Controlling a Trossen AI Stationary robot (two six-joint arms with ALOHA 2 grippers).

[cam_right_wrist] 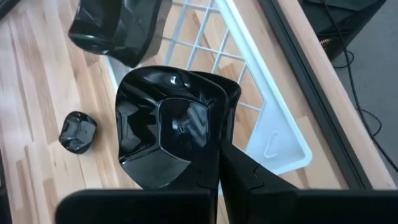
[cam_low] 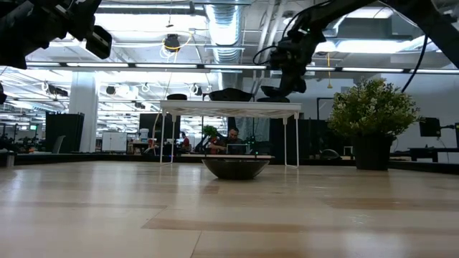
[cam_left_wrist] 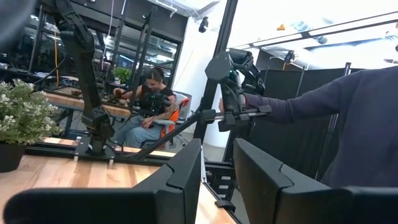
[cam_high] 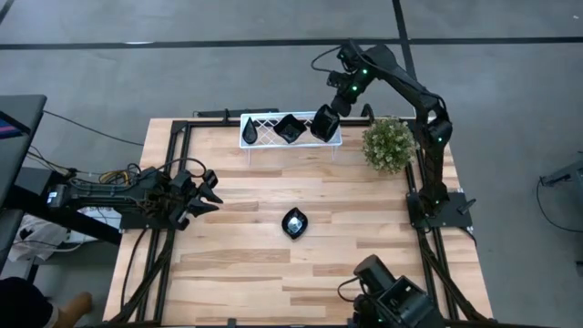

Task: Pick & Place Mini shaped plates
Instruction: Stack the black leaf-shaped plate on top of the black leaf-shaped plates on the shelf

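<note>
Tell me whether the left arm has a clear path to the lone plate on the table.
Probably yes. The left gripper sits open at the table's left side, and only bare wood lies between it and the plate. The right gripper is far off at the rack, holding another plate.

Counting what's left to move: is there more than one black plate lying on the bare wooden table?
No: the high view shows a single mini plate on the wood; the other three are at the white rack.
</note>
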